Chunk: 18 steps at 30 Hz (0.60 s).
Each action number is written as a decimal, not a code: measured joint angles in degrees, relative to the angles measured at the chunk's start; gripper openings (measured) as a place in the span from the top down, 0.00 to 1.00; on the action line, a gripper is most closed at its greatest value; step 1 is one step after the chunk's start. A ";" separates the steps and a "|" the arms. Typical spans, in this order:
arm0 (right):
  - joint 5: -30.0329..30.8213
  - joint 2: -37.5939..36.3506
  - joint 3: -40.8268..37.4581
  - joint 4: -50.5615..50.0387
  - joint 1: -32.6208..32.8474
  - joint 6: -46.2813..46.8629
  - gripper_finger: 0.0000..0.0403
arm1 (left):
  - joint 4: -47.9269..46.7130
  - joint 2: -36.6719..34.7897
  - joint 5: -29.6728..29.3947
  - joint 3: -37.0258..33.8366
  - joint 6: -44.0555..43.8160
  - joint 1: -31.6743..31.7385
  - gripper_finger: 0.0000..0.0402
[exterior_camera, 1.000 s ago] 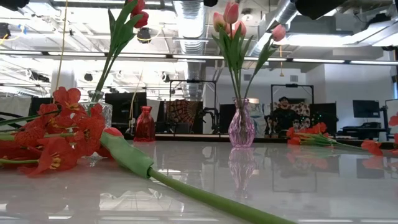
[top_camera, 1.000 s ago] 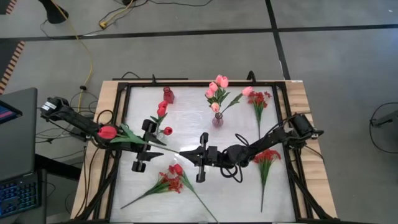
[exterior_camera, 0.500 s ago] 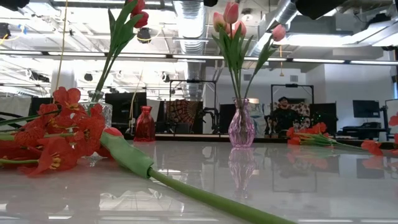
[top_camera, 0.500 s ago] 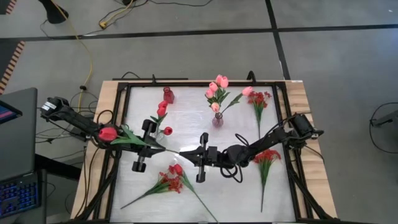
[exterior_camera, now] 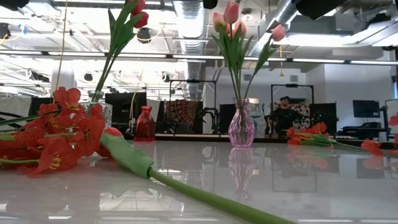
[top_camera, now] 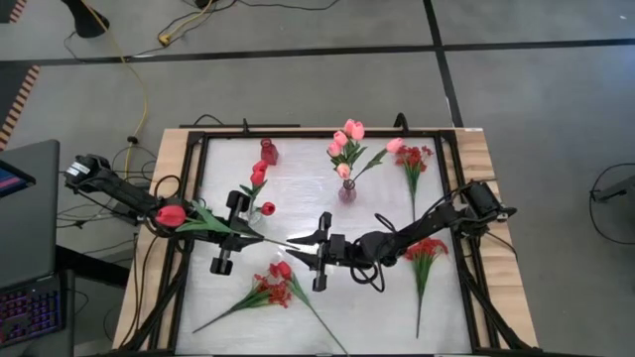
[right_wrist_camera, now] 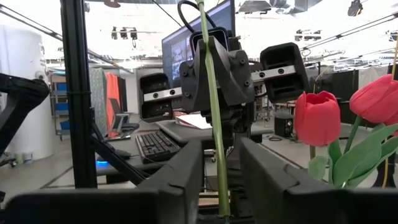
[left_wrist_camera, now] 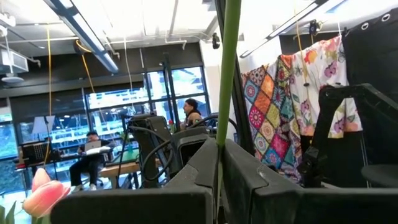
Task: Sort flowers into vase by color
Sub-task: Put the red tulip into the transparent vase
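Red tulip [top_camera: 172, 213] lies crosswise, bloom leftward, clamped by left gripper [top_camera: 241, 232].

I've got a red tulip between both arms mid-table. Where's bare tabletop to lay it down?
Bare patches: the far left corner beside the small red vase, and the near middle between the red spray and the right-hand spray. Crowded: the centre, where the left gripper holds the red tulip by its stem between the right gripper's parted jaws, and around the pink tulip vase.

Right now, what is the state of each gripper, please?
Left gripper: closed on the red tulip's stem.
Right gripper: jaws parted around the same stem, not clamping it.
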 joint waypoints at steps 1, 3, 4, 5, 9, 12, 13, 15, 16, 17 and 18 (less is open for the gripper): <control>0.02 0.00 0.00 0.00 0.00 0.00 0.64 | 0.00 0.00 0.00 0.00 0.00 0.00 1.00; 0.02 -0.09 0.00 -0.13 0.00 0.02 0.57 | -0.02 0.00 0.00 0.00 -0.04 0.01 1.00; 0.02 -0.13 0.00 -0.31 0.00 0.02 0.53 | -0.02 0.00 0.00 0.00 -0.04 0.02 1.00; 0.02 -0.13 0.00 -0.30 0.00 0.10 0.50 | -0.06 -0.01 0.00 0.00 -0.06 0.02 1.00; 0.04 -0.17 0.00 -0.70 0.00 0.15 0.37 | -2.27 -0.95 -0.47 0.00 -1.76 0.02 1.00; 0.09 -0.20 0.00 -2.28 0.00 0.23 0.31 | -6.11 -3.51 -0.92 0.02 -3.74 0.02 1.00; 0.14 -0.20 0.00 -2.75 0.00 0.55 0.30 | -7.96 -4.64 -1.16 0.03 -4.49 0.02 1.00; 0.24 -0.20 0.00 -3.52 0.00 1.57 0.28 | -11.88 -7.27 -2.44 0.04 -5.95 0.02 1.00; 0.24 -0.20 0.00 -3.98 0.00 1.80 0.27 | -14.36 -8.84 -3.17 0.04 -6.79 0.02 1.00; 0.25 -0.20 0.00 -4.56 -0.09 1.90 0.27 | -16.92 -10.50 -3.82 0.04 -7.99 0.02 1.00; 0.33 -0.20 0.00 -5.13 -0.13 1.91 0.27 | -19.54 -12.07 -4.50 0.05 -9.37 0.02 1.00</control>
